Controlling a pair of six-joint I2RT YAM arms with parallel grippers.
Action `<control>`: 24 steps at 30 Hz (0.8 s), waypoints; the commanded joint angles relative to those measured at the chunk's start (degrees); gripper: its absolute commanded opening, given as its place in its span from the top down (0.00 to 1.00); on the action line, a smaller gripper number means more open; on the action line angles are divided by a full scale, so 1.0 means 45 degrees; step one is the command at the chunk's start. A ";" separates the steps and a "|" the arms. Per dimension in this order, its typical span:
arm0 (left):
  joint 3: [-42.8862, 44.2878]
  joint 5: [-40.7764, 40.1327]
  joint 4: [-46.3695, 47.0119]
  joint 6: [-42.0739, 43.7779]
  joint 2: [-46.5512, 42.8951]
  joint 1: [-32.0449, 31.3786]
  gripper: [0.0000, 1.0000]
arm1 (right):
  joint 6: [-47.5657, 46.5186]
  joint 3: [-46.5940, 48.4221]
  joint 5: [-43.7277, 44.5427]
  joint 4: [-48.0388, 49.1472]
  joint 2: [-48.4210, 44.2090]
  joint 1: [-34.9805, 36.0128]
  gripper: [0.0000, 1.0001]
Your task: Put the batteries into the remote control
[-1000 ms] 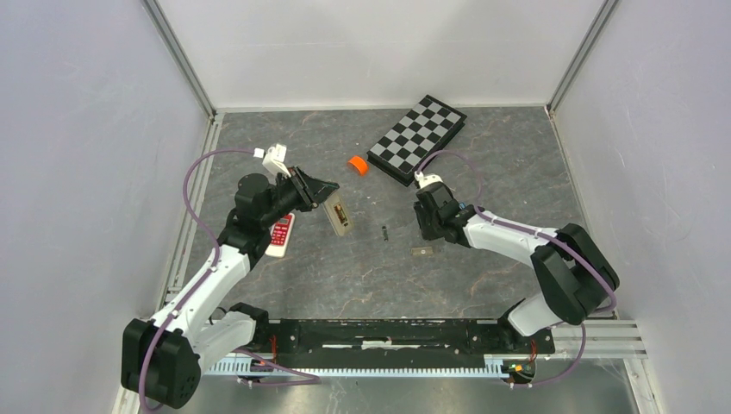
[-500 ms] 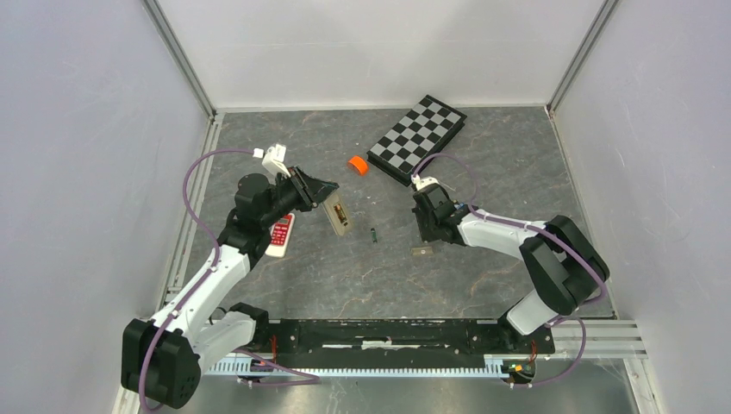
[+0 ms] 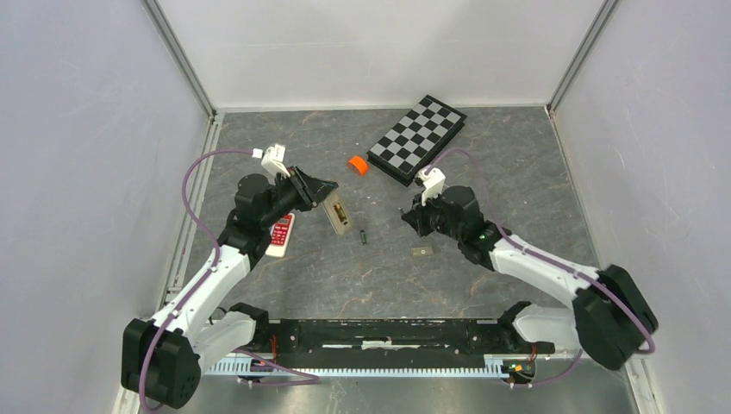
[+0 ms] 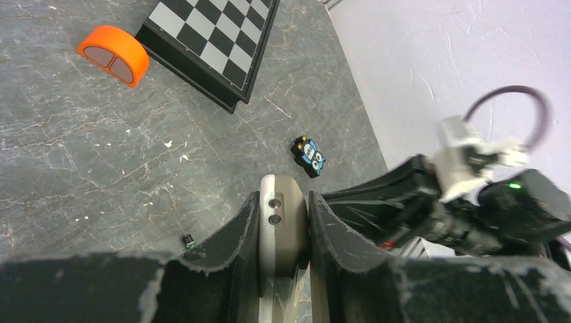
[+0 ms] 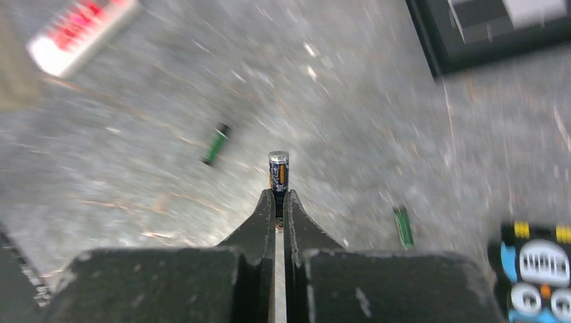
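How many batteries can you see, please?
3: a battery clamped in the right gripper, a green battery loose on the table, a blurred green one near the blue-and-black gadget; others may be hidden.

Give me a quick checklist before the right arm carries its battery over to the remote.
1. The right gripper is shut on the battery, pinched by one end: ok.
2. The left gripper clamps the remote: ok.
3. The remote's bay open and facing the right arm: cannot tell.
4. Polarity of the battery against the bay: cannot tell.
5. The spare battery lies apart from both grippers: ok.
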 commanded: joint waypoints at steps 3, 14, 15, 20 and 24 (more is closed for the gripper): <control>-0.0171 0.0707 0.1844 -0.0569 0.0357 0.0016 0.98 | -0.0768 -0.0609 -0.4296 0.4551 -0.2552 0.0226 1.00; -0.1527 0.2615 0.8328 -0.3743 0.1872 -0.0244 0.98 | -0.1111 -0.0503 -0.8479 0.6256 -0.2927 0.0380 1.00; -0.1644 0.2591 0.8760 -0.3894 0.2001 -0.0304 0.98 | -0.1184 -0.0404 -0.8567 0.6167 -0.2825 0.0426 1.00; -0.2690 0.1493 1.0871 -0.4710 0.2236 -0.0800 0.98 | -0.1285 0.1801 -0.6453 0.2484 -0.1788 0.1112 1.00; -0.3548 0.0182 1.1985 -0.4965 0.2334 -0.1205 0.98 | -0.0460 0.3868 -0.3106 -0.0641 -0.0657 0.1851 1.00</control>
